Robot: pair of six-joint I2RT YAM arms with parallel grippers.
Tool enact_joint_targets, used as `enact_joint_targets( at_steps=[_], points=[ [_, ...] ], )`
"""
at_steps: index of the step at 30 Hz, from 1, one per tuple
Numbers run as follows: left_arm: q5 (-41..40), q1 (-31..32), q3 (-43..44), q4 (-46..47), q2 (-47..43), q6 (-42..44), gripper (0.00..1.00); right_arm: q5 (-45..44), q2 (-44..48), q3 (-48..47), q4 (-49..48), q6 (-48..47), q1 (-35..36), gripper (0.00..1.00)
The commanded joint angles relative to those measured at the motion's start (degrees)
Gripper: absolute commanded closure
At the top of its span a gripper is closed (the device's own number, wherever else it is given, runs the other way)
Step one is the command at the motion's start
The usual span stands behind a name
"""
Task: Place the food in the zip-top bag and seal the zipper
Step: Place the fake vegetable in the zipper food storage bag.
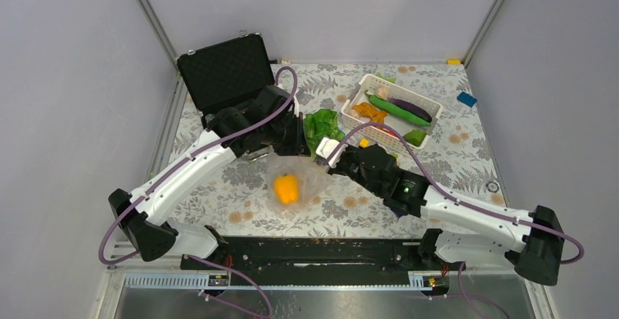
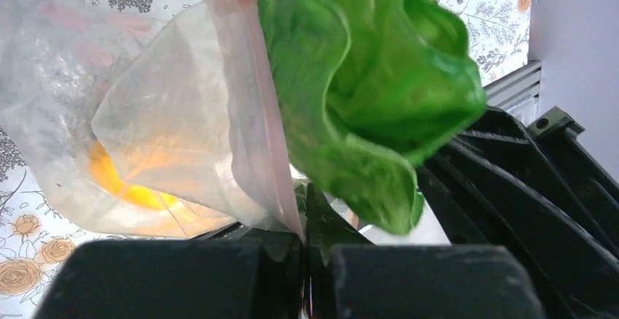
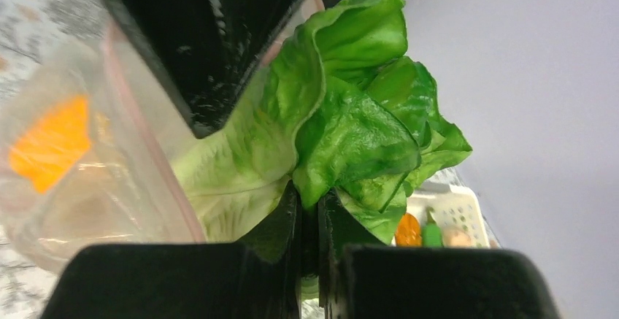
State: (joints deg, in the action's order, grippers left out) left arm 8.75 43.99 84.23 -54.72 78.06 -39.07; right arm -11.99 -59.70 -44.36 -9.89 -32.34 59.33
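Step in hand, by the look of it: getting lettuce [image 3: 350, 129] into bag [image 1: 301, 179]. Lettuce pinched at pale stem end by right gripper [image 3: 314, 235], closed tight on it, ruffled leaf fanning out past the tips. Bag mouth lifted by left gripper [image 2: 305, 260], clamped shut on zipper [image 2: 252, 114] strip, rest of bag sagging onto worktop [image 1: 474, 147] near centre of top view. Pepper [image 1: 286, 188] already inside, seen thru the plastic. Lettuce at approx 1 o'clock of pepper, right up against pink strip, not in yet. Can't tell from wrist views how wide the mouth gapes, nor for sure which side of the held lip the leaf sits on.

To do it well:
- Hold left grip firm and high, so lip doesn't fold over opening.
- Steer lettuce toward approx 7 o'clock, under held lip, aiming at pepper.
- Check leaf goes inside lip, not down outer face of bag. Ruffles prob. snag on strip.
- Push deep before letting go. Floppy leaf likely to spring back out.
- Mind clearance: both grippers v. close, easy to bump and tug bag loose.

Basket [image 1: 406, 90] at approx 2 o'clock of bag w/ more food waiting. Sealing not yet due.
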Motion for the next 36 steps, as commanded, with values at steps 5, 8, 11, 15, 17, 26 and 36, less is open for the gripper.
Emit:
enact_joint_targets(
  at_steps=[5,8,11,15,17,26,36],
  points=[
    [-4.1,0.1,4.3,-2.4,-2.1,1.1,1.00,-18.9,-4.2,-6.0,7.2,-0.5,0.8,1.00],
    [-5.3,0.2,3.0,-2.4,-2.2,0.9,1.00,-19.2,-3.8,-9.1,9.5,9.2,0.8,1.00],
    [-3.7,0.1,1.4,-1.1,-1.6,0.7,1.00,-13.6,-2.4,-11.9,12.0,24.8,0.8,1.00],
    [-0.2,0.2,-0.1,0.8,-0.5,0.3,1.00,-5.1,-2.6,-14.1,10.5,41.4,0.8,1.00],
    [1.5,0.3,-0.8,2.1,-0.5,-0.1,1.00,-5.5,-4.6,-16.4,11.9,45.1,0.8,1.00],
    [-0.6,1.2,-1.3,2.5,-1.5,-0.4,1.00,-11.9,-13.6,-21.0,17.2,45.8,3.8,1.00],
    [-4.5,1.0,0.6,1.8,-0.8,0.0,1.00,3.7,-10.6,-14.0,13.4,31.8,7.5,1.00]
  ],
)
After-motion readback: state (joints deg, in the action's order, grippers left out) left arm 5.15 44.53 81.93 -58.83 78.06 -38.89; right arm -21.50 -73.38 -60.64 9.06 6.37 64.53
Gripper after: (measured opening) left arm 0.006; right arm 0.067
